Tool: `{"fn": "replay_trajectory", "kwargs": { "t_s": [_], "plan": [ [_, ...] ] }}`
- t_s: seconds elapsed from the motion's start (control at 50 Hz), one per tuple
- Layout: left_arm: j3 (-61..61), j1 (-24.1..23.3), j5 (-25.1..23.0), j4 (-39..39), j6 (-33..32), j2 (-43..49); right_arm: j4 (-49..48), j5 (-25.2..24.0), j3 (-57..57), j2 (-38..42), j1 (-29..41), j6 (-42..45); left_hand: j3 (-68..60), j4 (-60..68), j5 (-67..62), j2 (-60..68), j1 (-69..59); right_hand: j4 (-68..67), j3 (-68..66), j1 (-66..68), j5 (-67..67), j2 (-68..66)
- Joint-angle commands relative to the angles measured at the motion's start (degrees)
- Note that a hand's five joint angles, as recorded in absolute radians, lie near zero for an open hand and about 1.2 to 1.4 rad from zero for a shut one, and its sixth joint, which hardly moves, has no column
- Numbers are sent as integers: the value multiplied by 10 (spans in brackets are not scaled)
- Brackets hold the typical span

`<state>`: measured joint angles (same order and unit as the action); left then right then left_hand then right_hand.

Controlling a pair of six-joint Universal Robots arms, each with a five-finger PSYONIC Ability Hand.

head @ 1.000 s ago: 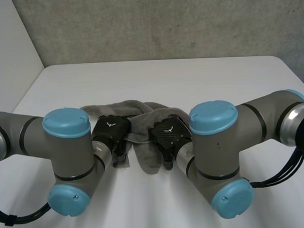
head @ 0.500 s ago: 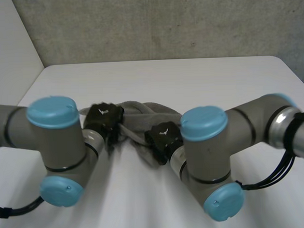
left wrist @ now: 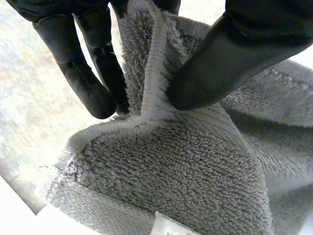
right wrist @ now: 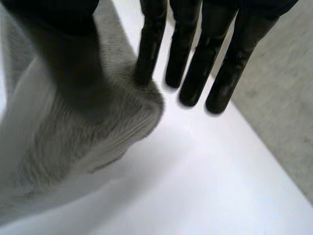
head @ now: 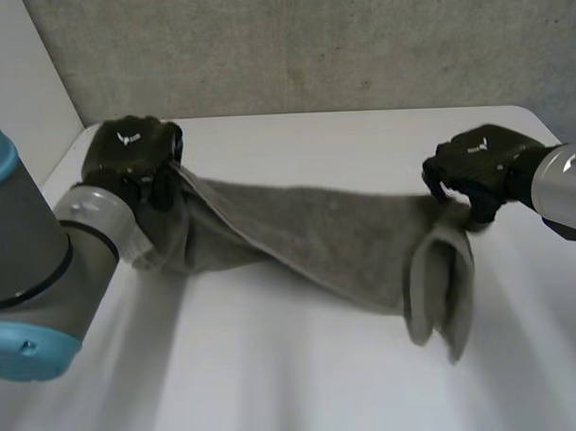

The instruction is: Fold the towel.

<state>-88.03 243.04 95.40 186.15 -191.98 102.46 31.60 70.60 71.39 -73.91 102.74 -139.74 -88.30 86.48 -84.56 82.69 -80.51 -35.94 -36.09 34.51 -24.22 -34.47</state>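
I see the towel (head: 317,231) pulled out into a long grey band over the middle of the table (head: 323,139). Its long axis runs across the table from the left side to the right side. My left hand (head: 130,162) has one end up over the table's far left corner. In the left wrist view the thumb (left wrist: 230,58) and the fingers (left wrist: 80,68) close narrowly on a raised ridge of the towel (left wrist: 171,171), pinching the hem between them, and the cloth fans out beyond the fingertips.

My right hand (head: 476,166) holds the other end over the table's far right side. In the right wrist view its thumb (right wrist: 73,54) presses the towel (right wrist: 73,142) against the nearest finger. The other fingers (right wrist: 195,63) stand straight and clear of the cloth, above the bare table (right wrist: 205,186).

Past that grip, the towel's right end hangs in two loose folds toward the table's near side. I cannot tell whether its lower edge touches the table.
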Motion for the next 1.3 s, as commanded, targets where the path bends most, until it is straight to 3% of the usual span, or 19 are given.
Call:
{"fn": "replay_trajectory", "kwargs": {
  "t_s": [0.02, 0.14, 0.24, 0.34, 0.52, 0.62, 0.72, 0.9, 1.04, 1.3],
  "plan": [
    [-39, -16, -1, -2, 0, 19, -47, 34, 27, 26, 2, -14, 83, -65, 146, -27, 5, 235, 236, -220, 217, 220],
    [-47, -20, 0, 1, 0, 39, -91, 36, 68, 2, 5, -19, 83, -65, 146, -27, 5, 233, 235, -219, 216, 219],
    [-47, -11, -1, 3, 0, 38, -134, 22, 144, -72, 9, -11, 83, -65, 146, -27, 5, 217, 218, -202, 199, 202],
    [-49, 8, -2, 3, 0, 37, -215, -27, 263, -130, 21, 46, 83, -65, 146, -27, 5, 185, 186, -170, 167, 170],
    [-52, 20, -2, 5, 0, 48, -279, -54, 362, -126, 14, 143, 83, -65, 146, -27, 5, 137, 139, -123, 120, 123],
    [-53, 20, -2, 5, 0, 51, -330, -114, 411, -99, 13, 186, 83, -65, 146, -27, 5, 141, 142, -126, 124, 126],
    [-56, 22, -2, 9, 0, 53, -346, -140, 424, -73, 11, 226, 83, -65, 146, -27, 5, 141, 142, -126, 124, 126],
    [-68, 22, -2, 25, 0, 52, -391, -134, 418, -4, 12, 298, 83, -65, 146, -27, 5, 137, 139, -123, 120, 123],
    [-74, 21, -2, 26, 0, 53, -401, -101, 399, 52, 8, 356, 83, -65, 146, -27, 5, 90, 92, -76, 73, 76],
    [-75, 21, -2, 31, 0, 54, -399, -99, 394, 32, -3, 360, 83, -65, 146, -27, 5, 80, 82, -66, 63, 66]
  ]
}}
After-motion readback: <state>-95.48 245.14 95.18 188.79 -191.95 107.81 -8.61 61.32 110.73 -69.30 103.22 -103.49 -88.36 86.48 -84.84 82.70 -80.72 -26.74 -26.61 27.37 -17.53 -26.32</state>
